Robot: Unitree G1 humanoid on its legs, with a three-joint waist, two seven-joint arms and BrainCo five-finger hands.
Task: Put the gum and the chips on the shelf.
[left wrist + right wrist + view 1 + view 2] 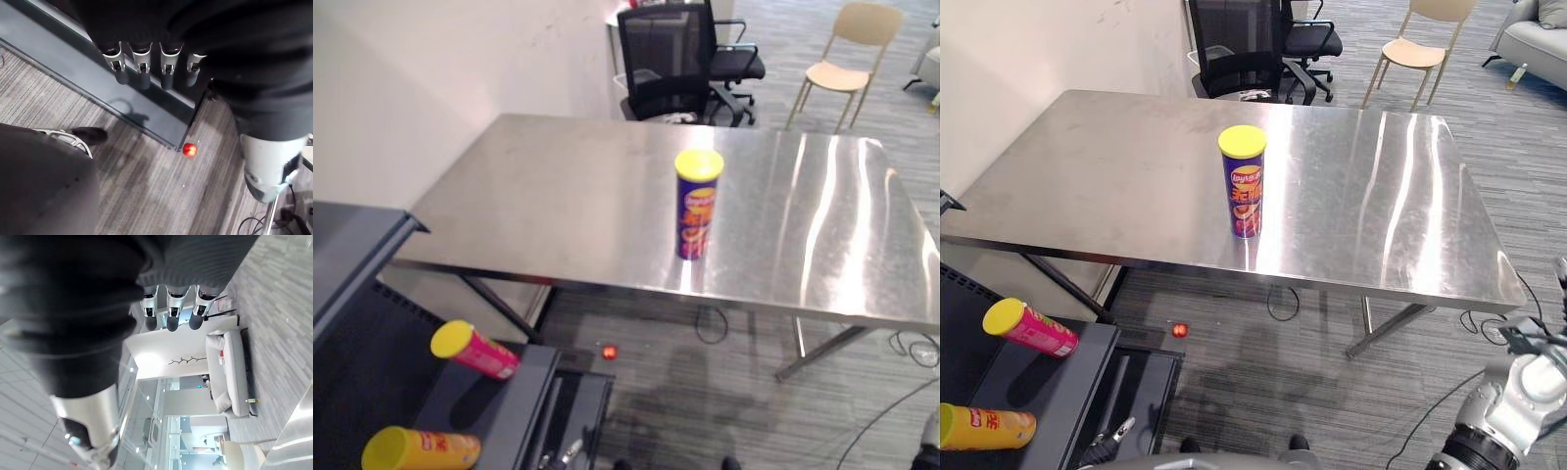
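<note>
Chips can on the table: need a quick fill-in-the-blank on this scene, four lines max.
1. The purple chips can stands ____ on the steel table.
2. The lid of that can is ____.
3. The pink can on the dark shelf lies on its ____.
4. The small red object lies on the ____, under the table's near edge.

Missing words: upright; yellow; side; floor
</note>
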